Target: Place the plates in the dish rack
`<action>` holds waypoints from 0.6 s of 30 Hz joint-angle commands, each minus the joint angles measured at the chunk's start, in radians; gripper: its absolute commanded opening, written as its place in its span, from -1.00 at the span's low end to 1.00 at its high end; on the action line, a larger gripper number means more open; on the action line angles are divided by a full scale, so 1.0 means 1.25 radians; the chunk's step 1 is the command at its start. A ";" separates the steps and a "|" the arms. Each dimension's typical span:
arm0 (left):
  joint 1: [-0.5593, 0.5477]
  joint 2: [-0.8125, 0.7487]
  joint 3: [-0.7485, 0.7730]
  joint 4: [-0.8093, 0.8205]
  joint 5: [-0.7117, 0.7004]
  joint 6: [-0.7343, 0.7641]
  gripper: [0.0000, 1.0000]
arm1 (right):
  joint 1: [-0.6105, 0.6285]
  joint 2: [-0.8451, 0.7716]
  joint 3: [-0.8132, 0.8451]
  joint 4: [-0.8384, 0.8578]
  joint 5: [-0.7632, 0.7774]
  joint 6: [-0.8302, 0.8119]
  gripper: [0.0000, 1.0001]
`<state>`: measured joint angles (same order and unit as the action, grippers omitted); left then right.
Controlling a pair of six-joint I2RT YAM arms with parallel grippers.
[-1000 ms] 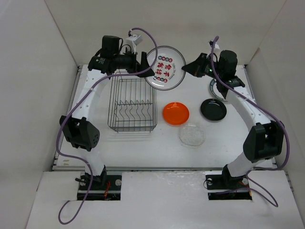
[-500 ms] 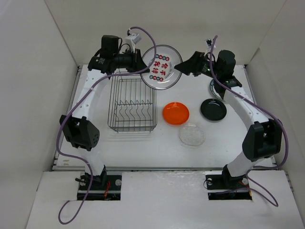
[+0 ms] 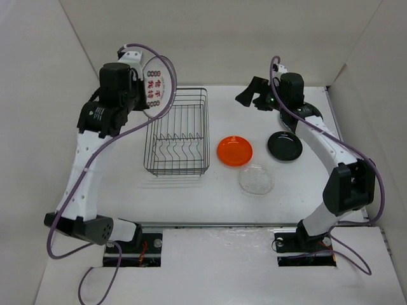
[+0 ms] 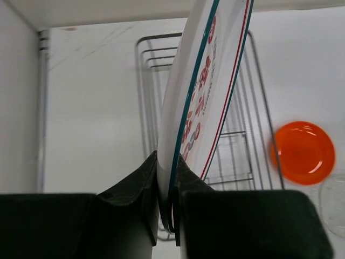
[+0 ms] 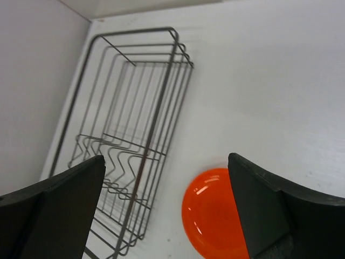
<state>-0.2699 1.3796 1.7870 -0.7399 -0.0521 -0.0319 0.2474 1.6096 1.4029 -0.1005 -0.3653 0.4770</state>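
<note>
Backdrop: white walls on three sides, white tabletop (image 3: 191, 197); both arm bases at near edge.
L gripper (image 4: 168, 172): clamped shut on rim of red-motif plate (image 4: 199, 91), pinch at plate's lower edge. Top view puts it at far-left, just beyond rack's left far corner (image 3: 147, 89).
Red-motif plate (image 3: 154, 84): held on edge, near upright w/ slight lean, up in the air, not touching the wires. Reason, I judge: edge-on is the only way it slides between dividers.
Dish rack (image 3: 208, 130): black wire, no plates in it; zigzag dividers across near half. Wrist cam looks straight down plate's edge onto rack (image 4: 141, 81), so plate approx. lined up w/ long axis.
Next, my guess: carry plate toward near half, lower edge into a divider slot. Risk: plate tips flat if let go before a wire backs it.
Orange plate (image 3: 234, 151): flat on table, just right of rack, apart from it.
R gripper (image 3: 247, 91): jaws wide apart, nothing betw. them; hovers at far side, right of rack. Its cam sees rack (image 5: 135, 32) + orange plate (image 5: 213, 213) below.
Clear glass plate (image 3: 256, 180): flat, near side of orange one.
Black plate (image 3: 284, 145): flat, right of orange, beside R forearm.
Progress: early; none racked yet.
</note>
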 commanded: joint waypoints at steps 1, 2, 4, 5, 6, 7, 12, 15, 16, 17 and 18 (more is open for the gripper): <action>-0.006 -0.029 -0.013 -0.095 -0.209 -0.016 -1.00 | 0.024 -0.047 0.017 -0.101 0.114 -0.058 1.00; -0.006 -0.029 -0.039 -0.110 -0.209 -0.016 -1.00 | 0.024 -0.056 0.009 -0.110 0.124 -0.058 1.00; -0.006 -0.037 -0.064 -0.141 -0.239 -0.029 -1.00 | 0.024 -0.065 -0.002 -0.110 0.124 -0.058 1.00; -0.006 -0.046 -0.078 -0.141 -0.247 -0.037 -1.00 | 0.024 -0.075 -0.010 -0.117 0.124 -0.058 1.00; -0.006 -0.046 -0.102 -0.152 -0.263 -0.037 -1.00 | 0.024 -0.075 -0.010 -0.117 0.124 -0.058 1.00; -0.006 -0.054 -0.114 -0.152 -0.263 -0.037 -1.00 | 0.024 -0.086 -0.020 -0.117 0.124 -0.058 1.00; -0.006 -0.054 -0.146 -0.144 -0.260 -0.029 -1.00 | 0.032 -0.106 -0.047 -0.117 0.131 -0.050 1.00; -0.006 -0.054 -0.172 -0.127 -0.249 -0.029 -1.00 | 0.032 -0.115 -0.062 -0.117 0.131 -0.050 1.00; -0.006 -0.046 -0.190 -0.127 -0.249 -0.029 -1.00 | 0.032 -0.115 -0.062 -0.117 0.131 -0.050 1.00; -0.006 -0.039 -0.200 -0.119 -0.238 -0.037 -1.00 | 0.024 -0.123 -0.071 -0.117 0.131 -0.050 1.00; -0.006 -0.038 -0.211 -0.110 -0.231 -0.037 -1.00 | 0.024 -0.123 -0.071 -0.117 0.131 -0.050 1.00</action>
<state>-0.2737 1.3529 1.5497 -0.9485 -0.3305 -0.0608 0.2764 1.4868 1.3262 -0.2550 -0.2161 0.4248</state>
